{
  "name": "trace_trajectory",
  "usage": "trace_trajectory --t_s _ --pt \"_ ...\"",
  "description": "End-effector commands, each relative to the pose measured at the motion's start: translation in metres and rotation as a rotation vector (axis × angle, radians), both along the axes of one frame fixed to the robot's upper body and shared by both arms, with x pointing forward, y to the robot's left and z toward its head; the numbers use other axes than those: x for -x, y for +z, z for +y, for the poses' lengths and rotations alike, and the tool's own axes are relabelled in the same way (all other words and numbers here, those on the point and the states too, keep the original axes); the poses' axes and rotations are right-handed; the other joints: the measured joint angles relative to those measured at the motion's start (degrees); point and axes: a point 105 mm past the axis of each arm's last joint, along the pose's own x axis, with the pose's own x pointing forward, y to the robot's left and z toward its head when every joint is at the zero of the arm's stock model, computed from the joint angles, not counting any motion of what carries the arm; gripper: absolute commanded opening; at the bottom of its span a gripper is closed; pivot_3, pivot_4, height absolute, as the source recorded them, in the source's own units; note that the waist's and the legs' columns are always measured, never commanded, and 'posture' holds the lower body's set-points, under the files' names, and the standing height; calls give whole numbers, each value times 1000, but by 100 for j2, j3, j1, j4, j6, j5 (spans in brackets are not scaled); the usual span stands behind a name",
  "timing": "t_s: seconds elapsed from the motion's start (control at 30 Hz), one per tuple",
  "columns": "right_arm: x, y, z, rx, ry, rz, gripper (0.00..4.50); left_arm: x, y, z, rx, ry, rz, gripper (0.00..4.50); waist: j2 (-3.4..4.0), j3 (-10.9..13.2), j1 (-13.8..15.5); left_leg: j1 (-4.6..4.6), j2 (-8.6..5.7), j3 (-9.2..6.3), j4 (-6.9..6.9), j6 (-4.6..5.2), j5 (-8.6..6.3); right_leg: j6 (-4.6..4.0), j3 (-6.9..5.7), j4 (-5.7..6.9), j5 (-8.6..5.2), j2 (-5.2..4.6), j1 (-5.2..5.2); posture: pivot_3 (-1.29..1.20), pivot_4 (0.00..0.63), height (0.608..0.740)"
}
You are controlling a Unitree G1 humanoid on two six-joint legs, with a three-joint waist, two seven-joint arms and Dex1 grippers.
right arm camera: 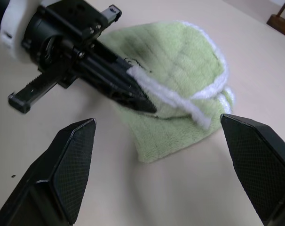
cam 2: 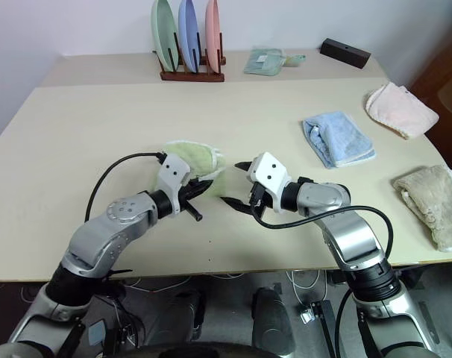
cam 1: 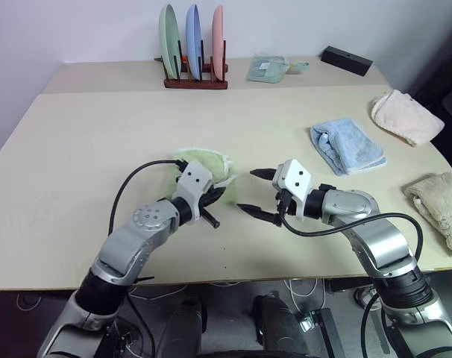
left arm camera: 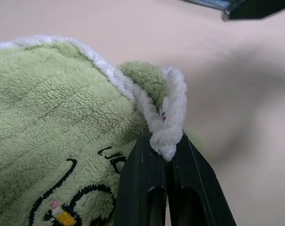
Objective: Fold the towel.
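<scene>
Left gripper (cam 1: 220,195) pinches the towel (right arm camera: 180,61) edge — right gripper (cam 1: 254,192) spread wide, empty.

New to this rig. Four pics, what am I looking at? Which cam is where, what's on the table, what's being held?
It is a humanoid robot with two arms. Two pictures come from its head, looking down over a table; the other two from cameras on each wrist. The left end effector is shut on the whitish edge of a light green towel. The right end effector is open and holds nothing, close beside the towel. Also on the table: a light blue towel, a pale pink towel, a beige towel, a rack of three plates, a small greenish object and a black box.
</scene>
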Motion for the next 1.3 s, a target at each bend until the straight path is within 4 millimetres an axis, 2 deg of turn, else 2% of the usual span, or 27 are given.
trace_trajectory --t_s 0.03,0.07,0.17,0.23,0.27,0.37,0.47,0.5,0.6,0.63,0.7,0.83,0.93,1.03,1.13,1.2,1.3 --pt "3 13 6 -18 23 -61 4350 -1 9 0 39 6 -17 599 0 0 -2 0 0 0 0 0 0 0 0 0 0 0 0 0 150 740" --pt "2 13 7 -18 23 -62 4350 -1 14 1 67 8 -21 907 0 0 -2 0 0 0 0 0 0 0 0 1 0 0 0 0 150 740" --pt "1 14 8 -24 25 -62 4350 4 34 8 160 -3 -49 2300 0 0 -9 0 0 -1 1 0 0 0 0 1 0 0 0 0 150 740" --pt "-1 15 8 -30 16 -56 3776 15 49 21 215 -21 -70 3285 0 0 -34 0 1 0 -1 0 0 1 0 1 0 0 -3 0 150 740" --pt "-1 16 8 -35 14 -54 3456 19 52 29 235 -19 -62 3303 0 0 -34 0 2 0 -2 0 0 2 1 4 0 0 -3 0 150 740" --pt "-2 19 10 -60 13 -48 1974 32 61 46 296 -34 -47 3303 1 1 -19 1 3 -1 -2 0 0 2 0 8 -1 0 -6 0 150 740" --pt "-6 24 16 -83 9 -55 430 31 71 71 279 43 -107 2383 1 1 -1 1 1 -2 3 0 0 -2 0 8 -2 0 0 0 150 740" --pt "-9 26 20 -92 8 -57 0 26 71 82 258 100 -125 1888 1 1 -4 1 1 -2 5 0 0 -3 -1 7 -2 0 0 0 150 740" --pt "-20 27 37 -103 -13 -63 0 1 64 110 191 283 -151 393 1 0 -7 11 1 -2 6 0 1 -6 0 9 -1 0 6 0 150 740" --pt "-23 26 42 -101 -18 -61 0 -6 62 115 170 323 -155 61 1 0 -6 11 1 -2 6 -1 1 -7 0 10 0 1 6 0 150 740" --pt "-31 21 53 -93 -22 -49 0 -20 57 119 154 375 -160 61 1 0 -4 11 1 -3 5 -1 1 -3 -1 11 1 2 5 0 150 740" --pt "-49 5 73 -102 -41 27 0 -40 31 108 109 386 -119 61 1 0 -7 7 -2 -2 2 -2 2 -1 -1 6 2 1 3 0 150 740" --pt "-59 -14 79 -92 -82 87 0 -52 9 101 113 410 -62 61 1 0 -15 7 -2 -2 0 -4 2 1 -1 8 4 2 -2 0 150 740" --pt "-66 -40 75 -81 -151 167 0 -51 -21 94 68 391 -1 61 1 0 -32 6 -1 -2 -2 -5 3 2 -1 15 4 2 -7 0 150 740" --pt "-67 -54 70 -64 -179 190 0 -51 -38 97 50 410 26 61 9 -7 -30 7 -1 -1 -1 -6 3 2 0 26 4 1 -11 0 150 740" --pt "-66 -56 67 -66 -186 186 0 -50 -42 101 55 426 24 61 11 -10 -26 19 -1 -1 -2 -8 5 2 1 34 4 1 -2 0 150 740" --pt "-65 -49 66 -107 -183 170 0 -48 -37 103 100 435 -9 61 11 -11 -32 30 -1 -2 -1 -10 6 2 2 45 4 1 4 0 150 740"
